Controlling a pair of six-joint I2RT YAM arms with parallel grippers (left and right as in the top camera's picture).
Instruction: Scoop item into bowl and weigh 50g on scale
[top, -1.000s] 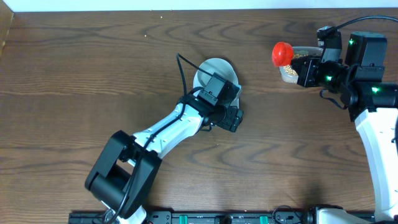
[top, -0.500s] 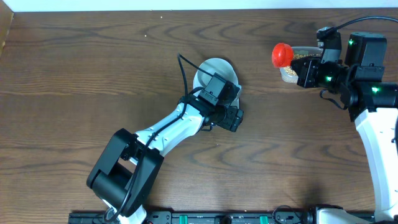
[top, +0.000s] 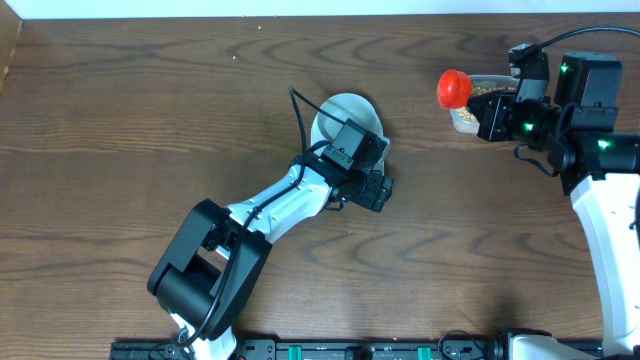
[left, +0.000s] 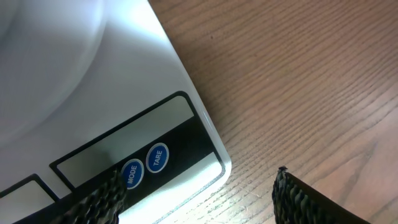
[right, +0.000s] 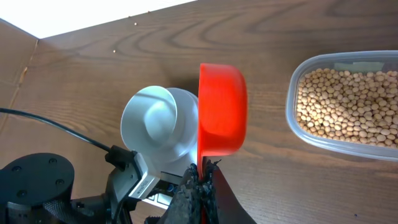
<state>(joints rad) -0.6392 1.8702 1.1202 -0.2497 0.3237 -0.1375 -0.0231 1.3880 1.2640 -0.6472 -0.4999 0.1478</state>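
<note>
Logging, as we see it: left gripper (left: 199, 196) spread over scale (left: 186, 146) panel; right gripper (right: 200, 186) pinched on red scoop (right: 222, 118) handle, beside tub (right: 292, 118); bowl (right: 155, 127) sits on scale; beans (right: 348, 102) lie in tub.

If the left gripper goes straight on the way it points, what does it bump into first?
Probably the scale, near its TARE button. The left gripper hangs open over that corner, though depth is unclear.

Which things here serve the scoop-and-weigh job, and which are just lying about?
In the job: beans, clear tub, red scoop, bowl, scale.
Lying about: nothing seen besides the wooden table itself.
</note>
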